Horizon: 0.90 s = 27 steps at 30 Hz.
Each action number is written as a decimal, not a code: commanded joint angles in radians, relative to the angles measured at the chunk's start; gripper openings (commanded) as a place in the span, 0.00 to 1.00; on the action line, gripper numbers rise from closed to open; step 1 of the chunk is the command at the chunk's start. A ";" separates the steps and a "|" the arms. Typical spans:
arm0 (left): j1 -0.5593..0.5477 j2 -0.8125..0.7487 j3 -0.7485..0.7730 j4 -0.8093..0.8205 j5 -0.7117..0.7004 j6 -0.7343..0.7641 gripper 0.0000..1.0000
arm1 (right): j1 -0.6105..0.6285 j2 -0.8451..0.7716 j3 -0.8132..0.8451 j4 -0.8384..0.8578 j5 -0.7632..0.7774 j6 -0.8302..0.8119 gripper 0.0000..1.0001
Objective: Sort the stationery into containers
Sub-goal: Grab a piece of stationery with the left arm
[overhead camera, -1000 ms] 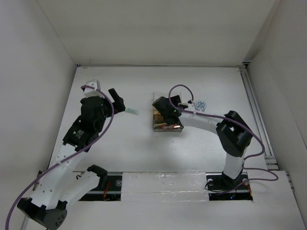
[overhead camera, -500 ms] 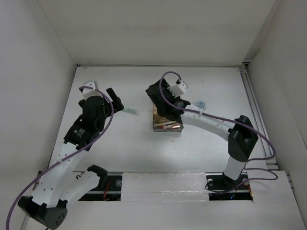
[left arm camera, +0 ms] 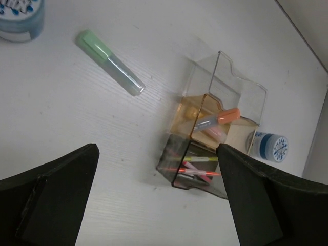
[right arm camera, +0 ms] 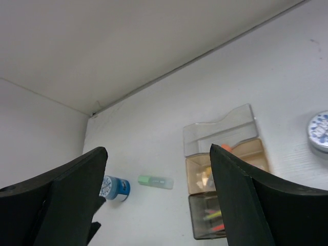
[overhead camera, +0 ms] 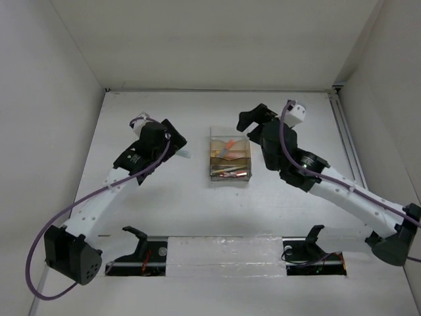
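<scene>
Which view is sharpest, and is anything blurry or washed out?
Left wrist: sharpest, green marker and clear organizer crisp, its fingers dark and featureless. Right wrist: softer, organizer slightly hazy. Top external: even light, white table bright, soft shadows.

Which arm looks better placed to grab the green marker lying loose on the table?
Probably the left arm: its open jaws hang right by the green marker, on its side of the organizer. The right arm is beyond the organizer, farther away.

Clear glossy plastic organizer; matt table, faint grain; translucent plastic marker.
</scene>
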 commanded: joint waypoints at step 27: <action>0.055 0.736 0.349 -0.151 -0.164 -0.646 0.97 | -0.059 -0.640 -0.325 -0.046 -0.354 -0.261 0.86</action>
